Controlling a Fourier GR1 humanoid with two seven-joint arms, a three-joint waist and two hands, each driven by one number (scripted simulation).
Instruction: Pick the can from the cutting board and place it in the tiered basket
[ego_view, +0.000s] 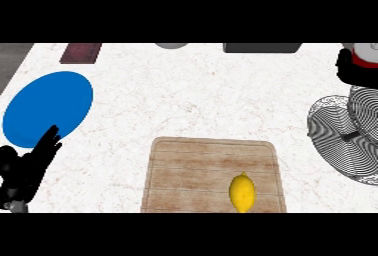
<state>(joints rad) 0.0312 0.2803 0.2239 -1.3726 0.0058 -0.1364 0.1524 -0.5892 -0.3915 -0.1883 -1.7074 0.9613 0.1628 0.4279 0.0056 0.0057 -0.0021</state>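
Counter (199, 95): pale marble ran across the whole view.
Left hand (26, 167): rested at the lower left edge, fingers straight and up, grasping nothing.
Blue plate (49, 107): lay just above that hand.
Dark red block (80, 52): sat at the far left edge.
Cutting board (192, 170): lay low in the middle, carrying a lemon (242, 192) near its right side.
Tiered basket (347, 137): wire, stood at the right edge.
Right hand (356, 72): above the basket, curled round the can (366, 54).
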